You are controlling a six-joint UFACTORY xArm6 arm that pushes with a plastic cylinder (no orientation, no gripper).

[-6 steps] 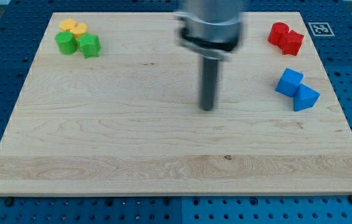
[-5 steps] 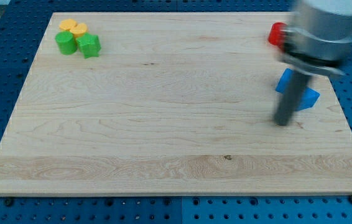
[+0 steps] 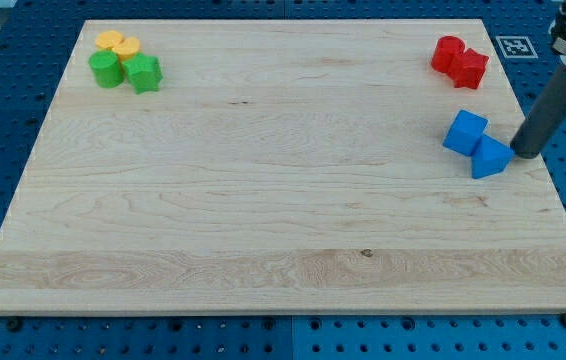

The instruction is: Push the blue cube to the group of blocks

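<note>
The blue cube [image 3: 465,131] sits near the board's right edge, touching a second blue block, wedge-shaped [image 3: 491,157], at its lower right. My tip [image 3: 524,152] stands just right of the blue wedge, close to it, at the board's right edge. At the view's top left is a group: two yellow blocks [image 3: 118,44], a green cylinder [image 3: 106,69] and a green star-like block [image 3: 144,73].
Two red blocks [image 3: 460,60] lie together at the top right of the wooden board [image 3: 263,180]. A black-and-white marker tag [image 3: 514,46] lies on the blue perforated table beyond the board's top right corner.
The rod swept from the board's middle to the right and now stands right of the blue blocks. No block has moved.
</note>
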